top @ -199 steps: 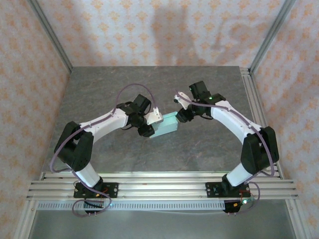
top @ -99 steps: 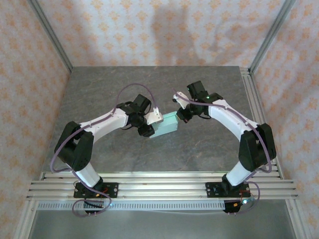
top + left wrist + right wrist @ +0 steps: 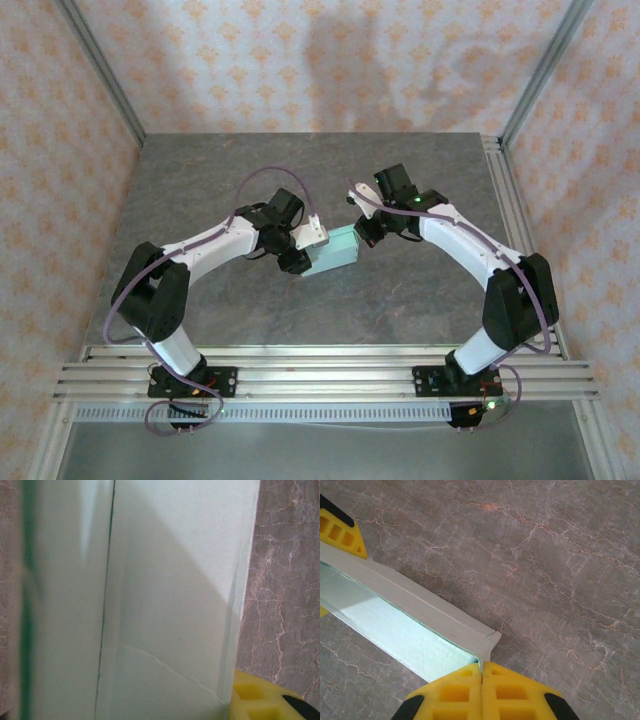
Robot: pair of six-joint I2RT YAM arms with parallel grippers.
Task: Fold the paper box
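a grey marbled bench (image 3: 200, 180) sits inside peach-patterned walls, and the paper box (image 3: 335, 252) is at its middle between the two arms, its long axis running from near-left to far-right. the left end effector (image 3: 308, 260) grasps the box's near-left end across its width (one yellow pad (image 3: 255, 700) sits at the card's edge), while the right end effector (image 3: 481, 668) is clenched tight on the thin card at the far-right corner. the next fold likely turns on that corner, which the right arm is closer to.
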